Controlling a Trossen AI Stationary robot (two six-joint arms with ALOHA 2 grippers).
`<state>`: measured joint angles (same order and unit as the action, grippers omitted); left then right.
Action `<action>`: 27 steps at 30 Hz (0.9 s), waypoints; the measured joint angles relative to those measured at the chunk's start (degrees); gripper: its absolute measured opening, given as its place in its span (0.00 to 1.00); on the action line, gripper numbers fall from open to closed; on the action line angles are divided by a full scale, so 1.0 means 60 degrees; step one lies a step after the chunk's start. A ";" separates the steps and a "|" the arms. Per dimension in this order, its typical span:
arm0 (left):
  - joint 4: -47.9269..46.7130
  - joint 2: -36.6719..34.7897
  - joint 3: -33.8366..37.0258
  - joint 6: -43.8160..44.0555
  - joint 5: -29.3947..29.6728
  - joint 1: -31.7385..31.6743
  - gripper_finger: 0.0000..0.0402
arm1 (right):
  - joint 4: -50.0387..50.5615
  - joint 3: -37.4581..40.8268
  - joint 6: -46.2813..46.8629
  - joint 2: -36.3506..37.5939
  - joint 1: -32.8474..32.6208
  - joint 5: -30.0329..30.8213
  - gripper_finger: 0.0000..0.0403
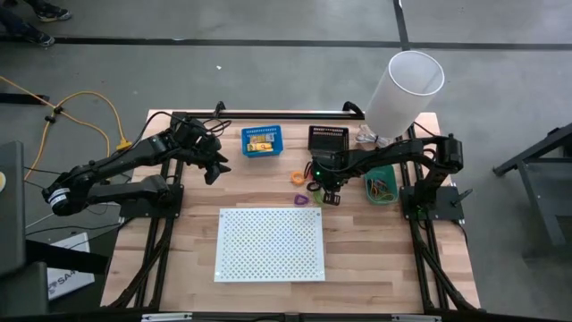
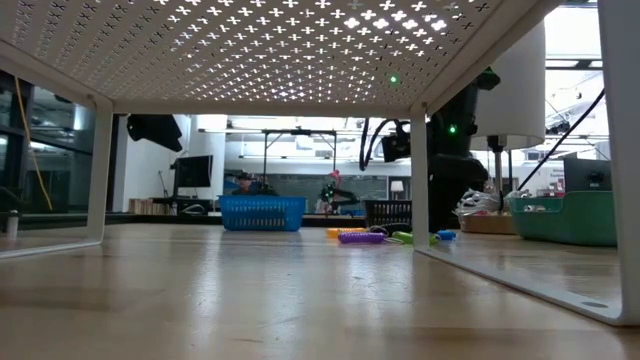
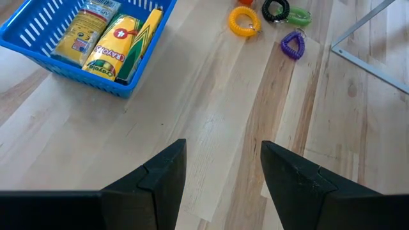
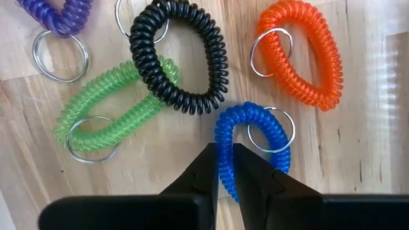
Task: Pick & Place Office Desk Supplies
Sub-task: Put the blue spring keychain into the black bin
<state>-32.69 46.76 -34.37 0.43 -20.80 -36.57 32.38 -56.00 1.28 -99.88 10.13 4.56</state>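
My right gripper [image 4: 222,167] pinches the rim of the blue coil loop [image 4: 250,148] among the coils near the black bin [image 1: 328,139], its lower edge hidden behind my fingers, while my left gripper [image 3: 222,167] hangs half open beside the blue bin [image 3: 38,45]

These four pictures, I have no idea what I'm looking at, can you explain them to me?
Two dark robot arms work at a wooden table, filmed from above, from table level, and from each wrist. On the table are a blue slotted basket of yellow crayon packets, a white perforated board and coiled plastic key loops. The right gripper pinches the blue coil loop, beside the orange, black, green and purple ones. The left gripper hangs open over bare wood.
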 joint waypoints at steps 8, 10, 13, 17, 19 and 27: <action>0.0005 0.0000 0.0000 0.0000 0.0001 -0.0001 0.49 | -0.0049 -0.0013 -0.0001 -0.0110 -0.0036 0.0018 0.08; 0.0006 0.0000 0.0000 0.0000 -0.0003 0.0003 0.49 | -0.0065 -0.0013 0.0000 -0.0115 -0.0066 0.0056 0.08; 0.0020 0.0000 0.0000 0.0000 0.0000 0.0003 0.49 | -0.0067 -0.0009 -0.0004 -0.0117 -0.0070 0.0166 0.08; 0.0033 0.0000 0.0000 0.0000 0.0001 0.0002 0.49 | -0.0062 -0.0009 -0.0004 -0.0124 -0.0066 0.0162 0.08; 0.0036 0.0000 0.0000 0.0000 0.0001 0.0001 0.49 | -0.0062 -0.0009 -0.0004 -0.0124 -0.0069 0.0187 0.08; 0.0035 0.0000 0.0000 0.0000 0.0001 0.0001 0.49 | -0.0062 -0.0005 -0.0004 -0.0130 -0.0066 0.0191 0.08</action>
<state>-32.48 46.76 -34.37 0.43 -20.80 -36.57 32.01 -56.03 1.26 -100.65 9.74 5.70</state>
